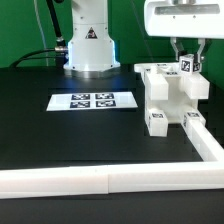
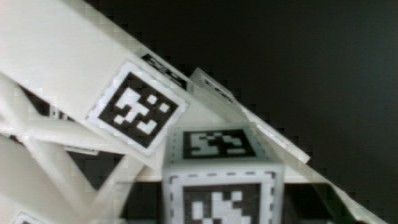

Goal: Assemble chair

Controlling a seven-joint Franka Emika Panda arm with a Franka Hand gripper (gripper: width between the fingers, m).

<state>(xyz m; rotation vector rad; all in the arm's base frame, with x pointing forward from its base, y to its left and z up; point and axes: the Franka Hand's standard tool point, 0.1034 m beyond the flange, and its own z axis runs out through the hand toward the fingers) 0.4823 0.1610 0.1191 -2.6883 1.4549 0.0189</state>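
To the exterior view's right of the marker board (image 1: 92,100), which carries 4 black-and-white tags (image 1: 81,97), the white chair (image 1: 168,95) stands partly built on the black table (image 1: 40,130). The gripper (image 1: 187,60) is nearly closed, pinching a tagged piece at the chair's top. Beyond the marker board, the arm's base (image 1: 88,50) bears a triangle warning sign (image 1: 90,34).

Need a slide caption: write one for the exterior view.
Panda end effector grips a tagged piece atop the partly assembled white chair, marker board alongside on black table.
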